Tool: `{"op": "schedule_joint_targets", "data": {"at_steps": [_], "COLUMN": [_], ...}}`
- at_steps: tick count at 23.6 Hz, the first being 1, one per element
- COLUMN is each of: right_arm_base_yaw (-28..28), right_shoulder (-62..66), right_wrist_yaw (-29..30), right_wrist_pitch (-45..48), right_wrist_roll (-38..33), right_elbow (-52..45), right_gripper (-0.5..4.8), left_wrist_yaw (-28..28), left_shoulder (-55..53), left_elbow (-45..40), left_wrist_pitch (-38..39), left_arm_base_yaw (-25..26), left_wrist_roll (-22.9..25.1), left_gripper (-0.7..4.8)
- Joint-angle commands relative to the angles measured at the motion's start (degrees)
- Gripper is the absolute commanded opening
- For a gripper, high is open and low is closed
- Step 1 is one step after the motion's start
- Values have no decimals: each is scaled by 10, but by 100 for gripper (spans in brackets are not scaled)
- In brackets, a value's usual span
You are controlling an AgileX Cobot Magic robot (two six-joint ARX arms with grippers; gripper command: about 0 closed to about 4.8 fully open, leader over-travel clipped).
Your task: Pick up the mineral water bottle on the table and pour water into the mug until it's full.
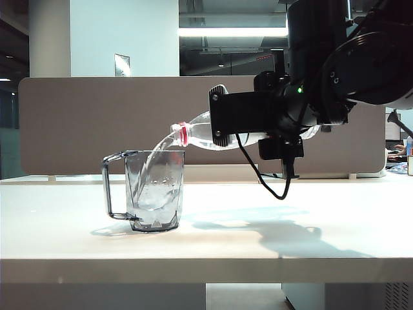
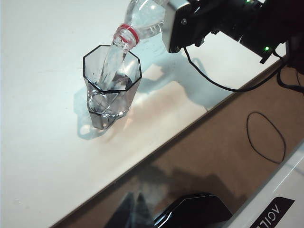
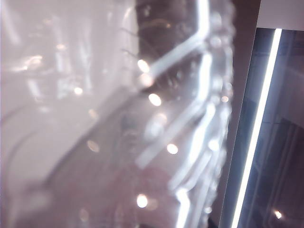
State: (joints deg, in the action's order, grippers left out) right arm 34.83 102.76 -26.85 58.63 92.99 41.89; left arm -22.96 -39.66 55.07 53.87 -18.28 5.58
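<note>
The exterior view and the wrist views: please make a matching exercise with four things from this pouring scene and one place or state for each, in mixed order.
Things:
1. mineral water bottle
2. mug
3. right gripper
4. left gripper

Places or states:
A. stands upright on the table, partly filled
B. tilted, mouth over the mug's rim
C. away from the mug, beyond the table's edge
D. closed around the bottle's body

Pairs: 1-B, 2-A, 3-D, 4-C

I'm in an open-plan office: white desk (image 1: pixel 206 239) w/ brown-grey divider panel (image 1: pixel 97 123), exposed ceiling w/ strip light (image 1: pixel 232 31) far behind, another workstation far right.
</note>
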Motion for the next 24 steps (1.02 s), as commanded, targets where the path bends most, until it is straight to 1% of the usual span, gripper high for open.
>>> {"op": "schedule_joint_targets", "data": {"at_steps": [1, 9, 11, 18, 24], "right_arm_base_yaw": [1, 1, 1, 1, 1], "right_shoulder": [-9, -9, -9, -9, -9], "right_wrist_yaw": [-3, -5, -5, -5, -5], "right_wrist_pitch": [36, 51, 51, 61, 64], "right_wrist_roll": [4, 6, 20, 35, 35], "right_elbow": [5, 5, 5, 5, 5], "right_gripper": [260, 260, 260, 260, 260], "left_wrist_yaw": [-2, -2, -2, -2, -2], "left_shoulder": [1, 1, 1, 1, 1], "left_elbow": [3, 3, 3, 3, 3], "left_wrist_pitch": [-4, -4, -4, -4, -4], "left_arm_base_yaw": [0, 0, 0, 0, 0], "left_wrist_roll": [0, 0, 0, 0, 0], "left_gripper": [-5, -5, -5, -5, -5]}}
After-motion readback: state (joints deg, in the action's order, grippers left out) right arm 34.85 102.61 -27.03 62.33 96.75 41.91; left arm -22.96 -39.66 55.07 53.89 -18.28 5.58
